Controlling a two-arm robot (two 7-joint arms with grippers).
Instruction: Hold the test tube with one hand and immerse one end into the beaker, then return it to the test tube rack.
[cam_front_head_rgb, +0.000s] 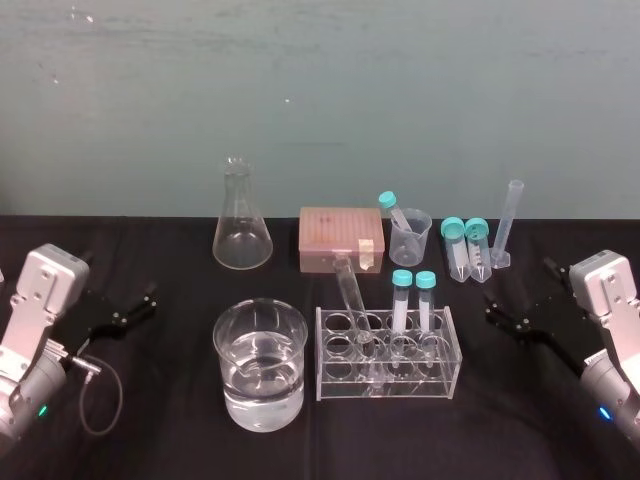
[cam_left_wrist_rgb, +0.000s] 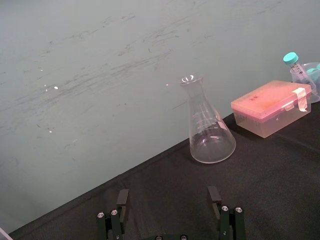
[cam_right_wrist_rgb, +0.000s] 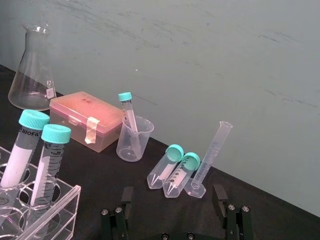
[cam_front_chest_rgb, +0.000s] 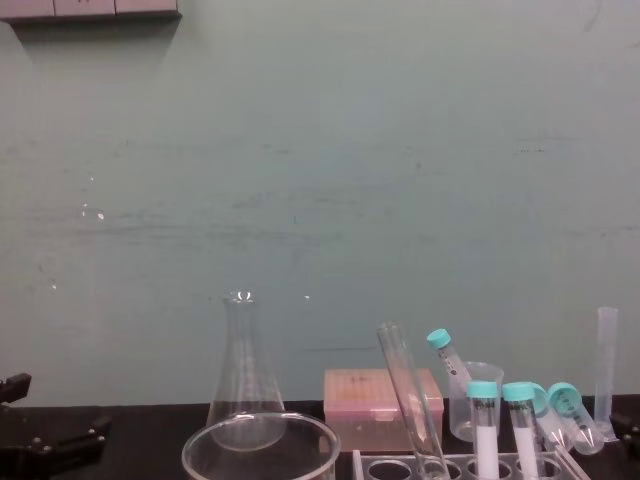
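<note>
The test tube (cam_front_head_rgb: 350, 285) is leaning in the test tube rack (cam_front_head_rgb: 400, 391) beside the beaker (cam_front_head_rgb: 222, 340) near the counter's (cam_front_head_rgb: 160, 440) front edge, while the left end effector (cam_front_head_rgb: 148, 298) and right end effector (cam_front_head_rgb: 492, 308) are hovering spread by its side edges.

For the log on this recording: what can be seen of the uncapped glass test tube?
The test tube is long, slim, clear glass, uncapped, with a flared lip, and looks empty. It stands in the test tube rack, in a hole left of the two teal-capped tubes. It leans with its lip toward the robot's left, well above the rack's top. Only the rack touches it; the beaker stands apart on the left.
</note>
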